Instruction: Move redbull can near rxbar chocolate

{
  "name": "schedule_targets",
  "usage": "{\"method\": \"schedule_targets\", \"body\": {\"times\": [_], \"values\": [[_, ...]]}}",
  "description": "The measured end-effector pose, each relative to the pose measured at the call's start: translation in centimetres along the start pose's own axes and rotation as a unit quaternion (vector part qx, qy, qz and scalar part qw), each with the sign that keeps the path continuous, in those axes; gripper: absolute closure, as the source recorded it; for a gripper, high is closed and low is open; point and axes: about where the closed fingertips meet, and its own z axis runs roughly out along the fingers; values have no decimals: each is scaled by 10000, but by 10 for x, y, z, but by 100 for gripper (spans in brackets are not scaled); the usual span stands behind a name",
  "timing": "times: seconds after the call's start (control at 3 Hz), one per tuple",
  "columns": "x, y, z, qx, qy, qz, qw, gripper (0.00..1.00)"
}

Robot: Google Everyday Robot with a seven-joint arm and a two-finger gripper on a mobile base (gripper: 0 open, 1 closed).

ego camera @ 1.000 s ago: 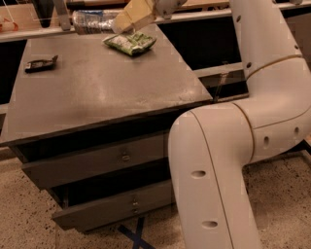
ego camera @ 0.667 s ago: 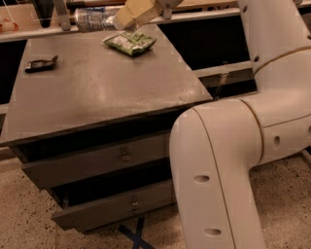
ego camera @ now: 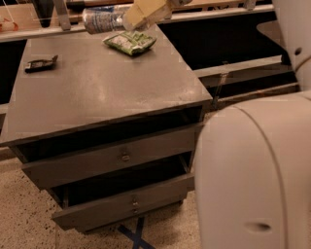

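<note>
At far counter [ego camera: 107,92] edge, pincer [ego camera: 141,13] and can [ego camera: 103,19] are noted shifted slightly right; the can is clamped. Bar [ego camera: 41,63], well left, is not yet approached.

The gripper [ego camera: 137,15] hangs over the back edge of the table [ego camera: 112,92], toward its right side. The redbull can [ego camera: 103,19] is held on its side in the air by the gripper. The snack bag [ego camera: 130,42] lies on the table just in front of the gripper. The rxbar chocolate [ego camera: 41,63] lies well to the gripper's left, near the table's left edge. 2 drawers [ego camera: 121,158] sit stacked under the tabletop. The robot arm [ego camera: 252,175] stands right of the table.
</note>
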Motion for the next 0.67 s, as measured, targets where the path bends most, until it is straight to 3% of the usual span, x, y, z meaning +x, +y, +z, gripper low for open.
{"method": "schedule_targets", "body": {"times": [0.33, 0.67], "values": [[19, 10, -13, 740, 48, -800, 9940, 100], [55, -35, 9, 1393, 391, -958, 9848, 100]]}}
